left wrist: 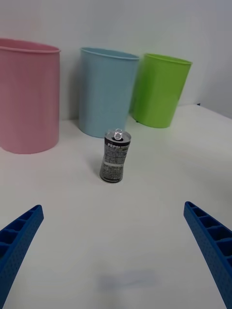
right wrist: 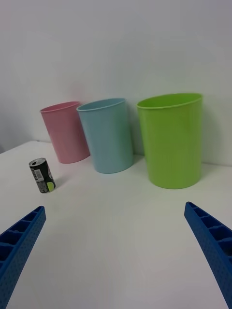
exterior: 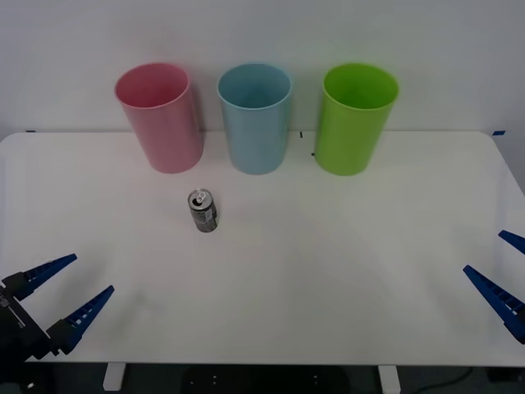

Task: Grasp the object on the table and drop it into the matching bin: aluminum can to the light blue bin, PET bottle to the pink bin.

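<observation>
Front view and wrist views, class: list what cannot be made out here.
- Right gripper: cut off by the front view's right edge.
- Light blue bin and pink bin: their walls hide the bottoms inside.
- Aluminum can: small print too small to read.

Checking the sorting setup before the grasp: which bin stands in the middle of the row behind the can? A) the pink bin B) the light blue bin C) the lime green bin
B: the light blue bin stands between the pink bin and the lime green bin, with the aluminum can upright on the table in front.
</observation>
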You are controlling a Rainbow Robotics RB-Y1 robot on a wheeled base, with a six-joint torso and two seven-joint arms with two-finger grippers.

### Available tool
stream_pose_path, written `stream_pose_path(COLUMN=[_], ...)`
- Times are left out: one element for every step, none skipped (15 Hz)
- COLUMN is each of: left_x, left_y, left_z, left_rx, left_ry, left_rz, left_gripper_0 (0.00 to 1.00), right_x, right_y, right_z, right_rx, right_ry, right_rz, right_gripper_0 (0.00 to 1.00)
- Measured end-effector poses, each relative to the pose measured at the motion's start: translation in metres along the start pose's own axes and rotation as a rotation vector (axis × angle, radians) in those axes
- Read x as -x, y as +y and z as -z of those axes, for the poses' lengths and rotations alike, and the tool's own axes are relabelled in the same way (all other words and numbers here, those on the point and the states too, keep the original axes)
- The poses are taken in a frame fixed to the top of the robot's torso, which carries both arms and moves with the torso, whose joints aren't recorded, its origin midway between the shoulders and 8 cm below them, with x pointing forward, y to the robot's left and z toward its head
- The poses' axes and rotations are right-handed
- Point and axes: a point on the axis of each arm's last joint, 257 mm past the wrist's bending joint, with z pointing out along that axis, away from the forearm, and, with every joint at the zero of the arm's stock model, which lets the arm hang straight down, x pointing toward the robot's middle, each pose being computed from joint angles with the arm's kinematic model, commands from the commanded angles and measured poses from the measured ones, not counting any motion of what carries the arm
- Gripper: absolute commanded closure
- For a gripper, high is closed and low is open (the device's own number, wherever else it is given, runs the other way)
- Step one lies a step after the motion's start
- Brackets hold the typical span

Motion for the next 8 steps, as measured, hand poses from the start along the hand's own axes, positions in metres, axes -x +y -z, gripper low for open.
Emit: stream_pose_path(left_x=[-0.004, -0.008, -0.013, -0.017, -0.021, -0.023, -0.026, -0.028], left_y=[-0.001, -0.002, -0.001, 0.000, 0.001, 0.001, -0.001, -0.003], left_z=[-0.004, -0.007, -0.011, -0.016, -0.021, -0.026, -0.032, -0.037], left_rx=[-0.001, 0.002, 0.010, 0.022, 0.033, 0.040, 0.042, 0.046], left_ry=[0.011, 0.024, 0.036, 0.046, 0.054, 0.057, 0.059, 0.061], left_rz=[-0.009, -0.016, -0.023, -0.031, -0.037, -0.040, -0.040, -0.039], left_gripper_0=[0.00, 0.00, 0.00, 0.00, 0.00, 0.00, 0.00, 0.00], right_x=[0.000, 0.000, 0.000, 0.000, 0.000, 0.000, 0.000, 0.000], right_y=[0.000, 0.000, 0.000, 0.000, 0.000, 0.000, 0.000, 0.000], right_z=[0.000, 0.000, 0.000, 0.000, 0.000, 0.000, 0.000, 0.000], right_rx=[0.000, 0.000, 0.000, 0.000, 0.000, 0.000, 0.000, 0.000], right_ry=[0.000, 0.000, 0.000, 0.000, 0.000, 0.000, 0.000, 0.000], right_rz=[0.000, 0.000, 0.000, 0.000, 0.000, 0.000, 0.000, 0.000], right_gripper_0=[0.00, 0.00, 0.00, 0.00, 0.00, 0.00, 0.00, 0.00])
